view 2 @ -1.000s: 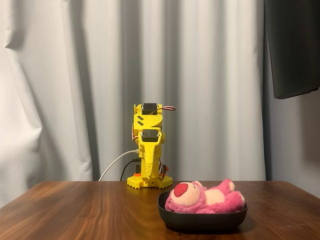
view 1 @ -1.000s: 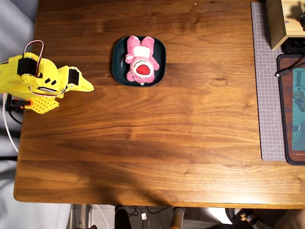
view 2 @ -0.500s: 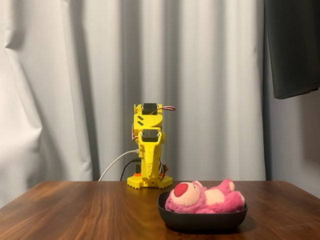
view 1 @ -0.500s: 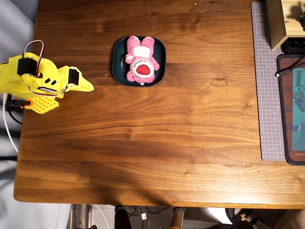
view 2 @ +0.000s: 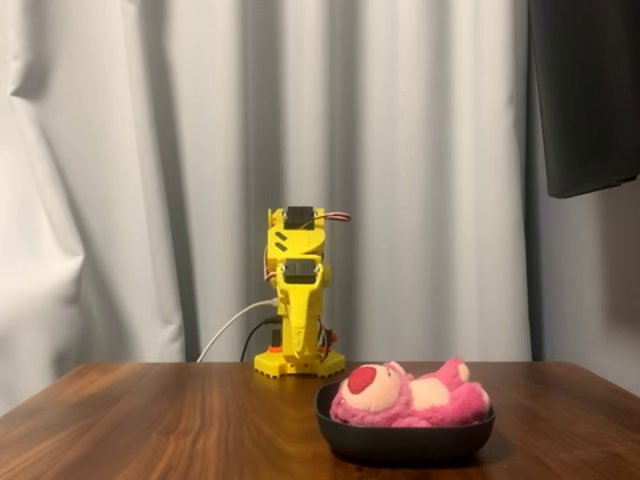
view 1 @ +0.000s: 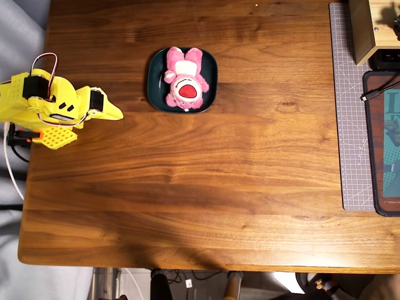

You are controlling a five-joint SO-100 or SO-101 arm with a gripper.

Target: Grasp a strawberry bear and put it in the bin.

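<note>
Bear status from my end: strawberry bear lies on its back inside the bin, muzzle up, bin sitting on the wooden table. Yellow arm is folded up at the table's left edge in overhead view, well apart from the bin. Gripper looks closed w/ nothing in it, tip pointing across the table.

No readable text

The dark mat at the overhead view's right edge bears large letters and small white print, both cut off or too small to read.
</note>
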